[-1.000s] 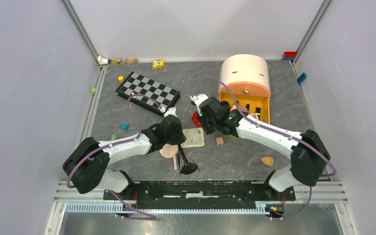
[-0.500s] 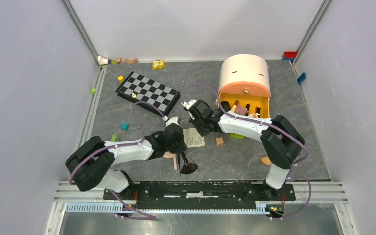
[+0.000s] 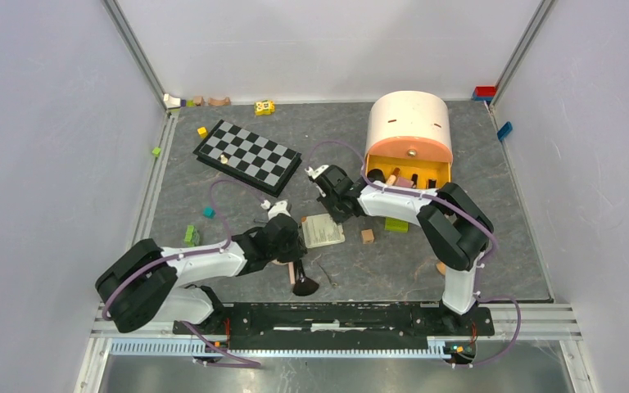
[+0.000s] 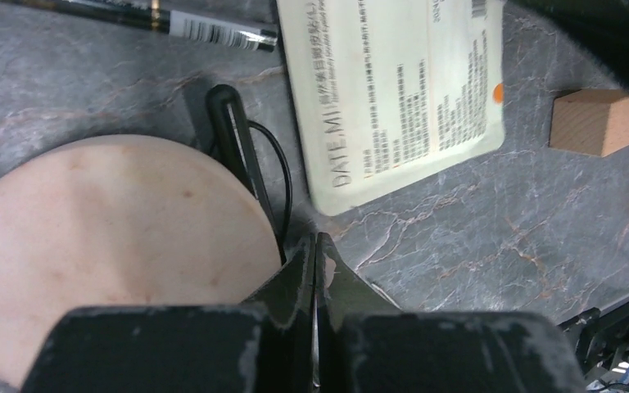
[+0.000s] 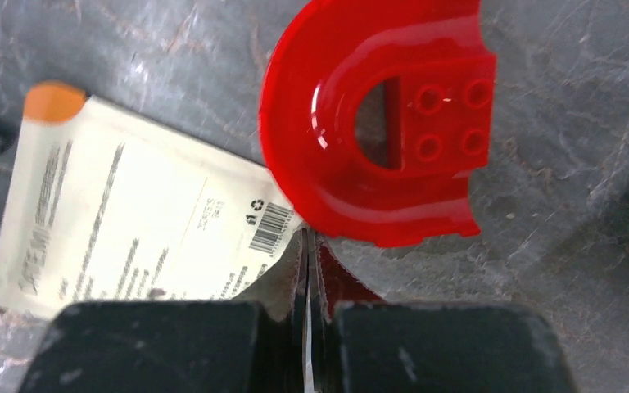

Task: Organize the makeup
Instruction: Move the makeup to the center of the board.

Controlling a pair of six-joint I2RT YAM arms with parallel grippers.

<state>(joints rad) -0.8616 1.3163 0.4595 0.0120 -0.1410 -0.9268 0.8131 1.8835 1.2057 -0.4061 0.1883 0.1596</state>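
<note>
The white packet point(image 4: 393, 90) lies flat on the counter point(image 4: 500, 237), near the round peach compact point(image 4: 106, 254). The left tool point(image 4: 315, 254), pressed together, sits beside the compact. The right tool point(image 5: 305, 254), also together, hangs by the red curved piece point(image 5: 377, 123) at the packet's corner.

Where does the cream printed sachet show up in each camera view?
Top external: sachet at table centre, left of the wooden cube.
Left wrist: upper middle, wooden cube at its right.
Right wrist: left half, against the red curved piece.
Shared landmark: the wooden cube, top and left wrist only.
</note>
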